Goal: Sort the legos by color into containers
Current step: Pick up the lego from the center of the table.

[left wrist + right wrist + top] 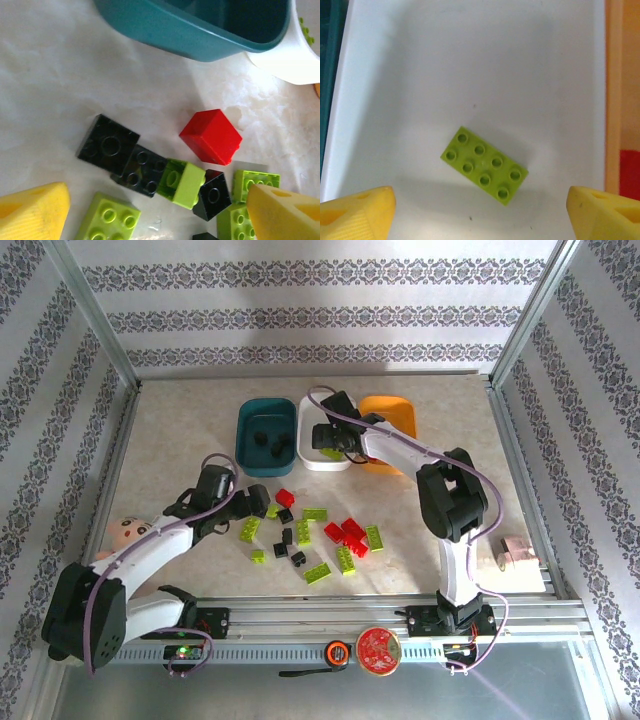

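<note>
**Lime brick in white tray; both grippers spread**

Right gripper (480,215):
- Fingers set wide apart, holding nothing.
- Just ahead, midway between the fingers: lime brick (484,165), studs up, flat on the floor of the white tray (420,75), touching neither pad.
- Judged as the green drop-off: orange tray (612,100) to the right of the fingers with a red piece (630,175) inside, teal tray (165,25) to the left.
- Arm stretched forward over the trays, wrist pitched down at a slant.

Left gripper (160,220):
- Fingers spread, empty, low over the loose pile.
- Between the fingers: second lime brick (181,183) lapping the black bricks (107,144).
- Ahead: red brick (211,136), then the teal tray.
- Arm folded at the elbow, reaching in from the left, wrist tipped down.
- Judged poised for a pick from the pile.
</note>
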### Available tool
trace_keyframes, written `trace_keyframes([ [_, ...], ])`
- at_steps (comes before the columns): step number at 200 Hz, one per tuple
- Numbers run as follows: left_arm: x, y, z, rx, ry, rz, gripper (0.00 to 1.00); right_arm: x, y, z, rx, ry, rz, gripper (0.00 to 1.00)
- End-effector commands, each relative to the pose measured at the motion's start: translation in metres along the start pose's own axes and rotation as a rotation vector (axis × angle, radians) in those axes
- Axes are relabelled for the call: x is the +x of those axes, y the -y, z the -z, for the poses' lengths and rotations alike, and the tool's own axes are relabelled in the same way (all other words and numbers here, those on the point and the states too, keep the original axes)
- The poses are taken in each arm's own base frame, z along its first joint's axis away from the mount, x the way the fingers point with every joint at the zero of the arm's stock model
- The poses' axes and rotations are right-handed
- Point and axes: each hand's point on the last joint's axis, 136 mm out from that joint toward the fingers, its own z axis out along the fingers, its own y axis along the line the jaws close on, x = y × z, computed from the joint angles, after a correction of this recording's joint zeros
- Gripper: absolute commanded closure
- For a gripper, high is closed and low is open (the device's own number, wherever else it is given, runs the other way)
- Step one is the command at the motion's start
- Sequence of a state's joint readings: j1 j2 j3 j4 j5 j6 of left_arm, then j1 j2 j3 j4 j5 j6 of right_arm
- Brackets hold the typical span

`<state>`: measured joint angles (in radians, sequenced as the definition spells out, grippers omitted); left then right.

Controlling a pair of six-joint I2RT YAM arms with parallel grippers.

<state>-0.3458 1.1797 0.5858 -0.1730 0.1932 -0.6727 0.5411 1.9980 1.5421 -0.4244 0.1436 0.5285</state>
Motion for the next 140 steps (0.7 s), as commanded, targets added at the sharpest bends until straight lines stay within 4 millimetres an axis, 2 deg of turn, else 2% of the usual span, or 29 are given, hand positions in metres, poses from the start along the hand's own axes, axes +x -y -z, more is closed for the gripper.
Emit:
trace_keyframes([
  [1, -0.001, 0.025, -0.001, 0.047, -0.045, -0.104, 0.12, -0.001, -0.004, 0.030, -0.033, 0.046, -0.016, 0.11],
  [42, 0.009, 0.038, -0.021, -0.043, -0.110, -0.240, 0.15, 0.024, 0.021, 0.048, -0.021, 0.062, -0.039, 0.11],
  [78, 0.011, 0.046, -0.040, -0.117, -0.140, -0.351, 0.18, 0.039, 0.045, 0.067, -0.014, 0.090, -0.088, 0.10],
  [111, 0.019, 0.046, -0.054, -0.177, -0.179, -0.421, 0.22, 0.051, 0.060, 0.075, 0.001, 0.095, -0.104, 0.10],
  [140, 0.021, 0.055, -0.064, -0.194, -0.173, -0.477, 0.31, 0.056, 0.067, 0.080, 0.002, 0.100, -0.116, 0.10],
])
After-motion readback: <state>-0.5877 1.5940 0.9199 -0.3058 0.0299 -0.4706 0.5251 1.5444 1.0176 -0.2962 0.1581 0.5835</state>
